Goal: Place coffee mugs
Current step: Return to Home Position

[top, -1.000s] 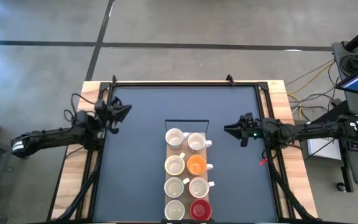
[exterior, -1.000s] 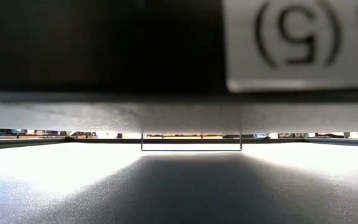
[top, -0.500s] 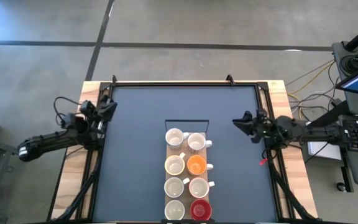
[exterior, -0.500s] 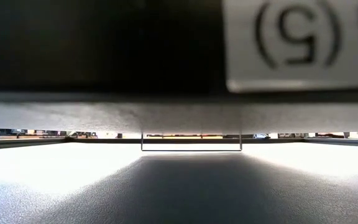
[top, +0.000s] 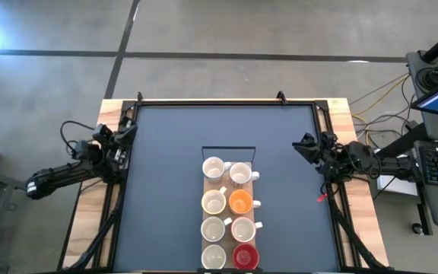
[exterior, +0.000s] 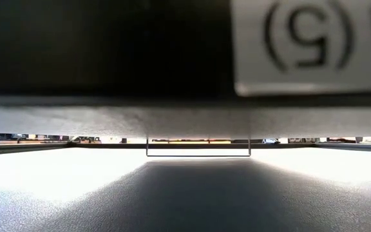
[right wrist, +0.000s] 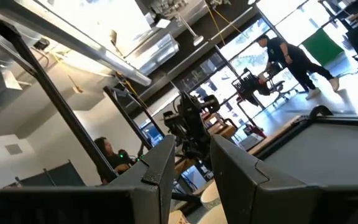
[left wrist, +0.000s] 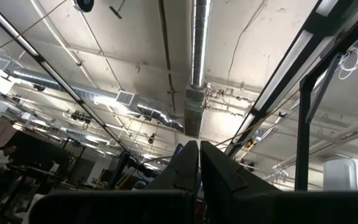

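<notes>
High view: eight coffee mugs (top: 229, 214), two columns running inward from the desk's (top: 166, 175) near edge, sit between left tool (top: 129, 129) (pinched narrow) and right tool (top: 303, 144) (fingers parted), nearer the right.

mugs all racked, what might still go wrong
The eight small round ceramic mugs sit packed close in two rows on the narrow wooden shelf, so one knock could topple several. Loose black cables loop beside the left pincer at the dark table's left edge and may snag the arm. The right pincer hangs opposite.
</notes>
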Available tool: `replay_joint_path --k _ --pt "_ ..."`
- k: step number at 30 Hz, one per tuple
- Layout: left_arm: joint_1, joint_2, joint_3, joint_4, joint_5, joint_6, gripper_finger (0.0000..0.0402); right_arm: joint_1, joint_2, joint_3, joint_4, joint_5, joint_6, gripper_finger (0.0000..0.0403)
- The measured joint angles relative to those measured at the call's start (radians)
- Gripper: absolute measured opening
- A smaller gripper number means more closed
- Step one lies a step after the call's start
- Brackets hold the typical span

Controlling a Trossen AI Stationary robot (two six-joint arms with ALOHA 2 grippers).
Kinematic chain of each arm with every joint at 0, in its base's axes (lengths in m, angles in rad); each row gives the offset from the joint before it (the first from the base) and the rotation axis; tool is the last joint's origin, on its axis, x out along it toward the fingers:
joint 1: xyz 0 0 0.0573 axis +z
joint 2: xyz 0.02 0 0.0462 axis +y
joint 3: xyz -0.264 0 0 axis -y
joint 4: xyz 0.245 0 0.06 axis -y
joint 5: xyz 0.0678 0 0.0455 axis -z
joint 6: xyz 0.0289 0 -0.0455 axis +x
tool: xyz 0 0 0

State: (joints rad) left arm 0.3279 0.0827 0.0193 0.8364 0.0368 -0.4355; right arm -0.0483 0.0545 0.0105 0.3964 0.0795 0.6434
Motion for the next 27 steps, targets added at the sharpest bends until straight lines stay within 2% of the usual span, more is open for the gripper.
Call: replay_joint_path --k 7,21,27 --pt "0.0 -0.032 -0.002 -0.042 0.0 0.0 0.0 0.0 -0.054 0.0 -0.001 0.0 0.0 0.0093" --pt "0.001 -0.058 -0.008 -0.054 0.0 0.0 0.0 0.0 -0.054 0.0 -0.003 0.0 0.0 0.0093" --pt "0.001 -0.062 -0.009 -0.111 0.0 0.0 0.0 0.0 -0.054 0.0 -0.003 0.0 0.0 0.0093"
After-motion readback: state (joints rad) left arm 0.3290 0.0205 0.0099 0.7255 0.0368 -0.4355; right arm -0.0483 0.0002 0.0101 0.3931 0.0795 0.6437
